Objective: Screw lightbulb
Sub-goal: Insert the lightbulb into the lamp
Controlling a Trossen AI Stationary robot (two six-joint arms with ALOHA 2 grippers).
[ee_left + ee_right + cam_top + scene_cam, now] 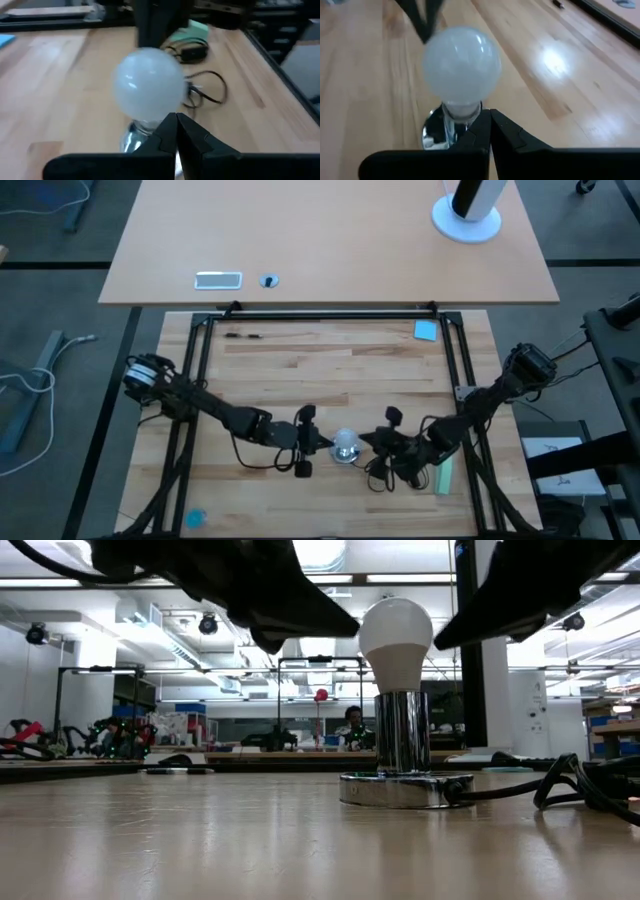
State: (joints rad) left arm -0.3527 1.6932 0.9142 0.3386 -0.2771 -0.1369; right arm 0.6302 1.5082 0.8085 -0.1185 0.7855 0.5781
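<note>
Your left gripper (176,120) has its fingers pressed together, tips meeting beside the lightbulb's round dome; whether they touch the glass you cannot tell. Your right gripper (487,117) is likewise closed on nothing, its tips meeting beside the dome from the opposite side. On the table seen from above, the left gripper (322,442) sits at nine o'clock of the lightbulb (346,444) and the right gripper (372,442) at three o'clock, both very near it.

The lightbulb (395,638) is a white frosted pear shape, its silvery screw base seated in the socket (404,788), a round shiny disc with a black cord (545,788) running off. It stands near the middle of the wooden table (330,370). Its long axis is upright, dome pointing straight up, base down.
</note>
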